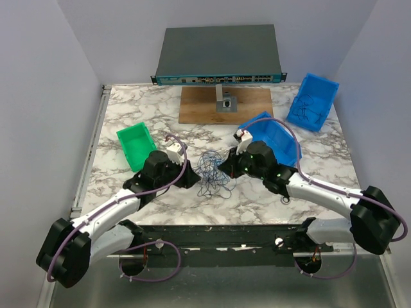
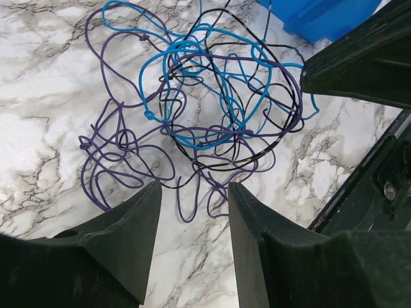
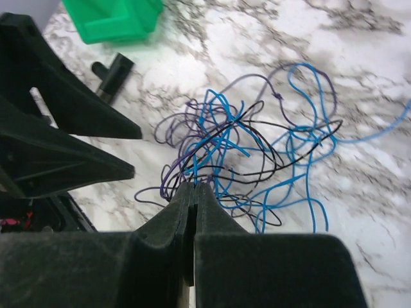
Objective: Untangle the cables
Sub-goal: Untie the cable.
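The cables (image 1: 214, 172) are a loose tangle of thin light blue, purple and black wires on the marble table, between my two grippers. My left gripper (image 1: 194, 178) is open and empty; in the left wrist view its tips (image 2: 192, 192) stand just short of the near purple loops of the cables (image 2: 199, 109). My right gripper (image 1: 227, 168) is shut, with a light blue wire of the cables (image 3: 257, 147) pinched at its tips (image 3: 194, 187). The two grippers face each other across the bundle.
A green bin (image 1: 136, 144) stands left of the tangle and a blue bin (image 1: 275, 138) behind my right gripper. Another blue bin (image 1: 313, 101) with wires in it is at the far right. A wooden board (image 1: 225, 106) and a network switch (image 1: 218, 54) are at the back.
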Action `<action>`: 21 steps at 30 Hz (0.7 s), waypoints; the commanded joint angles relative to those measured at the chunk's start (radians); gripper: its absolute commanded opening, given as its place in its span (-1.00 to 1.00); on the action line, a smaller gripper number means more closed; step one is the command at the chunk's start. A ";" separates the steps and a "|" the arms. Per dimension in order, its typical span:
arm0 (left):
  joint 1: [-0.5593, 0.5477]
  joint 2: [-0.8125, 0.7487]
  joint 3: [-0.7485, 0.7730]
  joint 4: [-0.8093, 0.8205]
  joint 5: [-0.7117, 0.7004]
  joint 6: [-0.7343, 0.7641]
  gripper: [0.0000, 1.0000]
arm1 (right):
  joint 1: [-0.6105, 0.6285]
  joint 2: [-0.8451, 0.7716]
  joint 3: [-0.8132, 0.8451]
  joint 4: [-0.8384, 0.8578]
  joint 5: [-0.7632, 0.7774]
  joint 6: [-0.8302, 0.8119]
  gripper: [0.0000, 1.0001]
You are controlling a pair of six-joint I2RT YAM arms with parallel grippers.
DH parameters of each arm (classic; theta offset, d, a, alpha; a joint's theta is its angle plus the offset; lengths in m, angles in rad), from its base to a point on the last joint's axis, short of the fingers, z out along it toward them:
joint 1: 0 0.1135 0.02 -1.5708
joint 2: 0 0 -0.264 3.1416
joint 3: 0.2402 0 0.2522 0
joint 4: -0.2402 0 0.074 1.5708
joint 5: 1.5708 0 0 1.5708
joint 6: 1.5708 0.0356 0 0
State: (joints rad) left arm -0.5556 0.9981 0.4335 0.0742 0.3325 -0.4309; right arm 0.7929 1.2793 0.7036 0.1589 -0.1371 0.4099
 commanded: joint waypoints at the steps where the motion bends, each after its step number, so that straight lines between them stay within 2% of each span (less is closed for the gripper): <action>1: -0.016 0.022 0.031 0.045 0.023 0.006 -0.02 | 0.006 -0.043 -0.048 -0.101 0.167 0.055 -0.98; 7: -0.036 0.090 0.074 0.055 0.027 0.012 0.01 | 0.006 -0.036 -0.062 -0.195 0.254 0.114 -0.97; 9: -0.046 0.115 0.095 0.055 0.028 0.017 0.02 | 0.007 -0.038 -0.067 -0.206 0.263 0.127 -0.66; 12: -0.057 0.159 0.129 0.046 0.029 0.025 0.03 | 0.006 -0.055 -0.080 -0.208 0.272 0.141 -0.04; 13: -0.060 0.173 0.140 0.043 0.030 0.029 0.03 | 0.007 -0.062 -0.085 -0.203 0.267 0.144 0.02; 21: -0.084 0.264 0.214 0.029 0.045 0.031 0.03 | 0.006 -0.065 -0.088 -0.186 0.244 0.125 0.03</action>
State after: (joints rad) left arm -0.6235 1.2259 0.5983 0.1024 0.3450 -0.4145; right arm 0.7929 1.2175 0.6266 -0.0242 0.0929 0.5358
